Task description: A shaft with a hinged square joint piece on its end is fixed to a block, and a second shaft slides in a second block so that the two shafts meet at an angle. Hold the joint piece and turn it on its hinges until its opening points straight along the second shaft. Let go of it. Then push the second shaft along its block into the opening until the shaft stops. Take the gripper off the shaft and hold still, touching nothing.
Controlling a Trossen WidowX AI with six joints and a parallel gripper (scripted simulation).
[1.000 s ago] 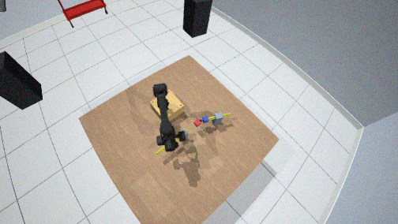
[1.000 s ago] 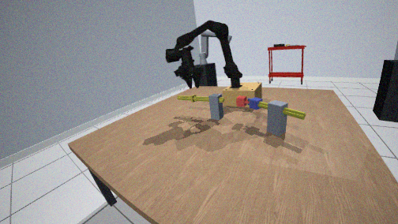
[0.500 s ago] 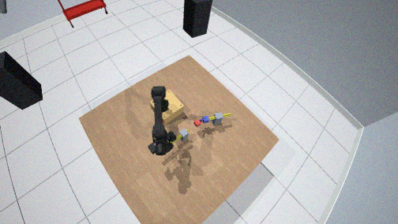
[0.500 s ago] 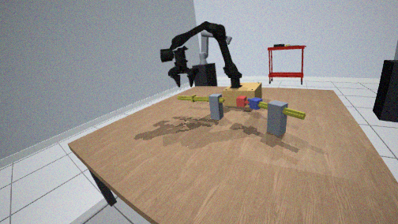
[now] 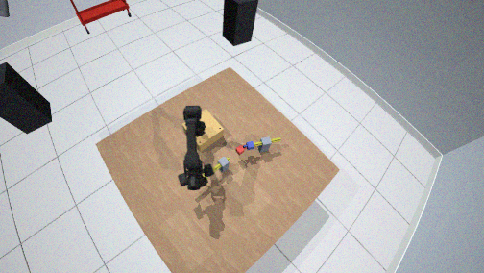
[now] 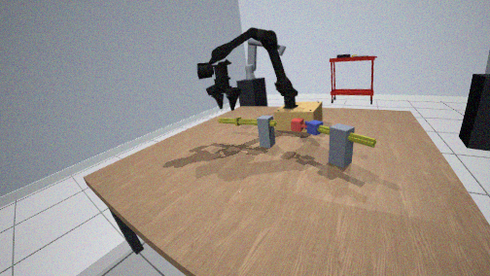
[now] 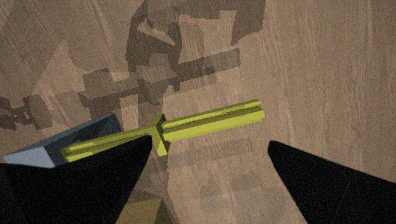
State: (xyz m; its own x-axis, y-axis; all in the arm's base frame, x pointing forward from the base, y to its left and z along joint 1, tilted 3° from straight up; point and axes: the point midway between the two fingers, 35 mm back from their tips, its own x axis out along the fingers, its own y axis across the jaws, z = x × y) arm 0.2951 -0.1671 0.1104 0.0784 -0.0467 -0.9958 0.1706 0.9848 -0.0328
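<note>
The red joint piece (image 5: 240, 150) (image 6: 297, 124) hangs on the blue piece (image 5: 250, 145) (image 6: 315, 127) at the end of the first yellow shaft (image 5: 276, 139) (image 6: 362, 139), which runs through its grey block (image 5: 265, 144) (image 6: 341, 146). The second yellow shaft (image 6: 250, 121) (image 7: 215, 121) passes through the other grey block (image 5: 223, 163) (image 6: 264, 132) (image 7: 32, 156). A gap shows between its inner end and the red piece. Where the opening points is too small to tell. My gripper (image 6: 227, 108) (image 7: 210, 143) is open and empty above the second shaft's outer part, near its collar (image 6: 237, 121) (image 7: 160, 135).
The arm's wooden base box (image 5: 211, 126) (image 6: 303, 114) stands behind the two blocks. Everything stands on the wooden table (image 5: 283, 178) (image 6: 243, 209). A red cart (image 5: 103, 12) (image 6: 352, 92) and black pedestals (image 5: 238, 24) are off the table.
</note>
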